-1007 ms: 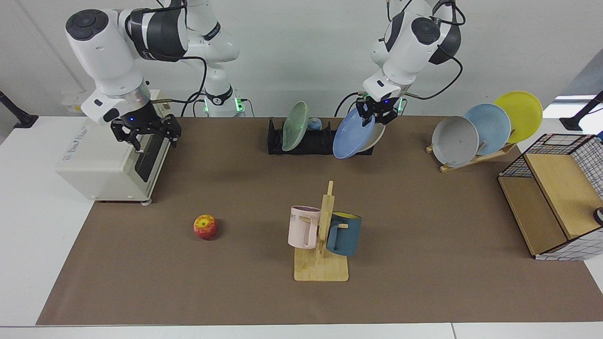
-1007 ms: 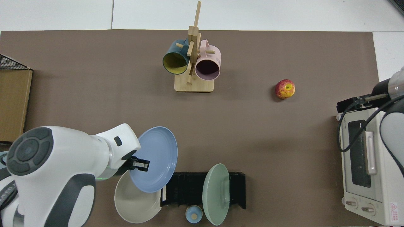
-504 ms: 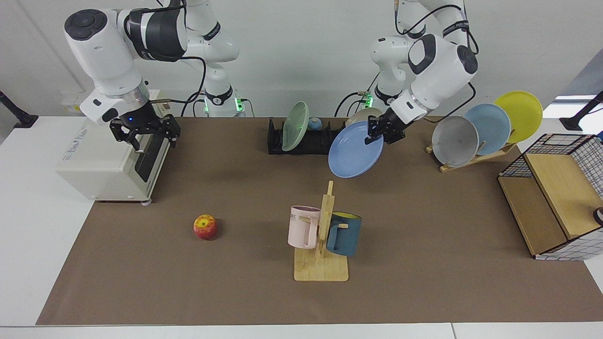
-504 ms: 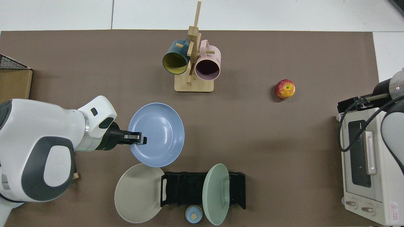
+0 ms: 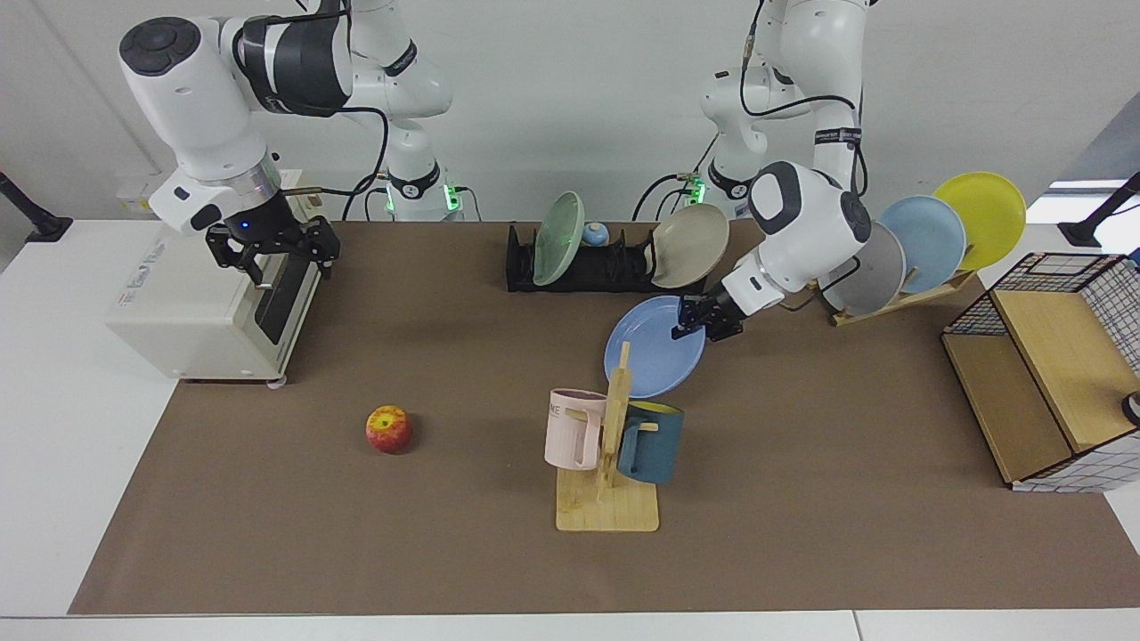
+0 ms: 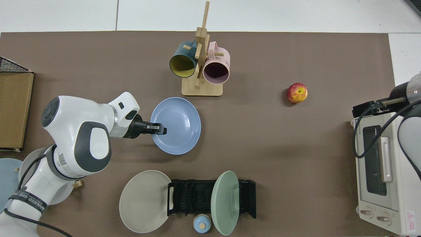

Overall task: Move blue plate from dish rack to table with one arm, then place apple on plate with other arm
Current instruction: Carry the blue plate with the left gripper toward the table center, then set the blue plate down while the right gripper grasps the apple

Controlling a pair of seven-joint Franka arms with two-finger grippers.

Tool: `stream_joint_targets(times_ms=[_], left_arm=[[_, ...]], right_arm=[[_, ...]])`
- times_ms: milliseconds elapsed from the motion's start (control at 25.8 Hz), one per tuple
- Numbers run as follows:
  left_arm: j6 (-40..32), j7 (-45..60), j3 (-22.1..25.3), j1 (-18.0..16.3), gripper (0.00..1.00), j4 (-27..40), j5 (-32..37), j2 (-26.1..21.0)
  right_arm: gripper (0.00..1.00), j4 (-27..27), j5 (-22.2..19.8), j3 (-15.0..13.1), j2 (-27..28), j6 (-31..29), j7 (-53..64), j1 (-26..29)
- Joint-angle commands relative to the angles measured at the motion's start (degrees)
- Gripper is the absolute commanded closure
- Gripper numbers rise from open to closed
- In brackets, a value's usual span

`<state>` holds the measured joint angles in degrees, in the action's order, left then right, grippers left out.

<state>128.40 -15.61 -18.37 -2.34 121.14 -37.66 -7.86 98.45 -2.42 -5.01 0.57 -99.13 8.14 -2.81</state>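
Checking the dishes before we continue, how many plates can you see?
6: periwinkle-blue plate in left hand; pale green and beige at black rack; grey, sky-blue, yellow on wooden stand.

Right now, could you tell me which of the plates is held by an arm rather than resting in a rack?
The blue plate: the left pincer grips its rim beside the mug tree; the others lean in racks.

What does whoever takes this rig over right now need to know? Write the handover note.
Left gripper: shut on the round periwinkle-blue plate, held near the wooden mug tree; whether it touches the brown mat is unclear.
Right gripper: open, waiting at the white toaster oven.
Small red-yellow apple: on the mat, untouched.
Done: plate out of the black slotted dish rack.
Left: release plate. Right: place apple on it.
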Motion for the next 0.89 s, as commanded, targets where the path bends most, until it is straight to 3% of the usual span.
stream_joint_targets(times_ms=[0,155,232,349,426,581,697,852], left_arm=[[3.3,0.9,-1.1,1.5,1.00,-0.1,-3.1,-1.7],[3.9,2.7,-1.9,2.2,1.00,0.1,-3.2,-2.2],[4.9,4.3,-2.0,3.2,0.94,0.6,-3.2,-2.2],[5.5,6.8,-2.0,4.2,0.79,1.0,-2.3,-2.1],[5.3,7.0,-2.1,4.2,0.55,0.9,-2.2,-2.0],[4.1,8.2,-2.7,4.5,0.23,1.0,-0.5,-0.8],[1.7,11.2,-2.7,4.1,0.08,0.4,4.1,0.2],[-3.2,13.7,-2.1,3.7,0.01,-0.6,9.6,3.7]], right_arm=[[0.00,2.1,-0.9,0.4,0.0,-6.5,-0.5,0.8],[0.00,7.2,-1.0,0.4,1.0,-12.8,-0.3,3.5],[0.00,9.1,-1.1,0.4,2.2,-15.6,-0.3,4.0],[0.00,9.7,-0.9,0.5,5.1,-18.0,-0.9,4.0],[0.00,10.0,-0.6,0.7,6.5,-19.8,-1.3,3.3],[0.00,9.7,6.8,0.7,9.9,-27.7,-1.5,0.8],[0.00,7.6,7.6,0.9,13.4,-31.0,-1.6,-0.4],[0.00,4.9,9.5,0.8,17.4,-32.1,-1.7,-2.1]])
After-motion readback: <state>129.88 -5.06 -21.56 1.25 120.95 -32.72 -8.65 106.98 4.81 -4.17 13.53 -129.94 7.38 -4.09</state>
